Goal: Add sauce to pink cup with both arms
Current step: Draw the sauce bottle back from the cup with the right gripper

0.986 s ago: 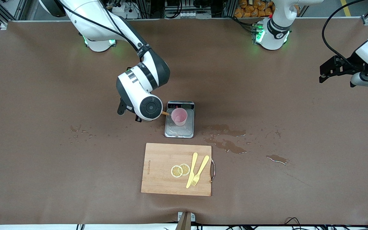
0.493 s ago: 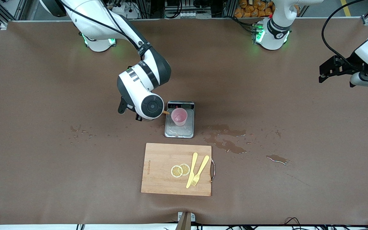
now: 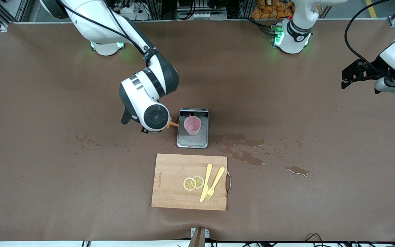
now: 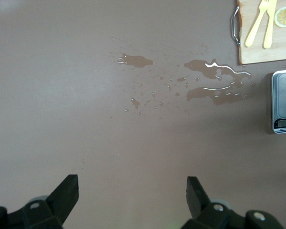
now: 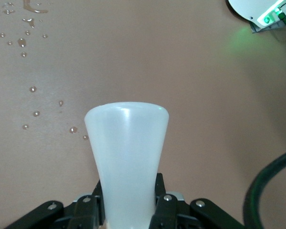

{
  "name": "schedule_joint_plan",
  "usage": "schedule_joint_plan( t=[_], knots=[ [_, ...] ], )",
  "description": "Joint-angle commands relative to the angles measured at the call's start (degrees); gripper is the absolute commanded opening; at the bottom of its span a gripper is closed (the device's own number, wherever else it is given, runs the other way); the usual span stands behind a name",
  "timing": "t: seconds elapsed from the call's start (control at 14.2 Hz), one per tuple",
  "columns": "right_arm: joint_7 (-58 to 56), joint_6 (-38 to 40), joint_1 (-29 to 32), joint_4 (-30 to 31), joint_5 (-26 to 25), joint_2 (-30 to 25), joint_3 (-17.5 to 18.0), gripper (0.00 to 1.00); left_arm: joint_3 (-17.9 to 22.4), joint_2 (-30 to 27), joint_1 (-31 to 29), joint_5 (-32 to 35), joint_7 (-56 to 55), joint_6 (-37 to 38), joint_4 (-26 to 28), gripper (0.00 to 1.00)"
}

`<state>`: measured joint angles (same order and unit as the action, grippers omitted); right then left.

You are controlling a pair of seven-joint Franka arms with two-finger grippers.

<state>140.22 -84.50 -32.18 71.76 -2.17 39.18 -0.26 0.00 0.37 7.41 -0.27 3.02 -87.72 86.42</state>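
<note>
Withdrawn slightly from the pink cup (image 3: 192,125) (on the scale (image 3: 192,141), mid-surface) is the right tool (image 5: 128,212), clamped on the sauce (image 5: 127,157). Left tool (image 4: 131,191) waits, spread wide, empty.

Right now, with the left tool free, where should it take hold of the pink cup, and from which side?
Grip the pink cup around its upper wall just under the rim, coming in level from the left arm's end of the table. It stands upright on the scale, tapered and handleless, and the right tool holds the sauce at its other flank.
</note>
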Motion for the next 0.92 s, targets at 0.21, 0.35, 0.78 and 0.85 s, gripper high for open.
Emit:
schedule_joint_plan(
  t=[0.21,0.35,0.78,0.85],
  knots=[
    [-6.9,-3.6,5.1,-0.7,10.4,-2.0,0.4,0.41,-0.3,-0.8,-0.2,-0.5,-0.4,-0.2,0.2,1.00],
    [-8.3,-4.7,7.0,-0.7,13.2,-3.0,0.4,0.45,-0.3,-0.8,-0.2,-0.5,-0.4,-0.2,0.1,1.00],
    [-19.5,-6.3,15.1,-0.7,24.2,-5.3,0.5,0.45,-0.3,-0.8,-0.8,-1.0,-0.7,0.0,0.0,1.00],
    [-21.9,-6.0,16.8,-0.7,26.1,-5.9,0.4,0.45,-0.3,-0.8,-0.7,-1.0,-0.8,0.1,0.0,1.00]
  ],
)
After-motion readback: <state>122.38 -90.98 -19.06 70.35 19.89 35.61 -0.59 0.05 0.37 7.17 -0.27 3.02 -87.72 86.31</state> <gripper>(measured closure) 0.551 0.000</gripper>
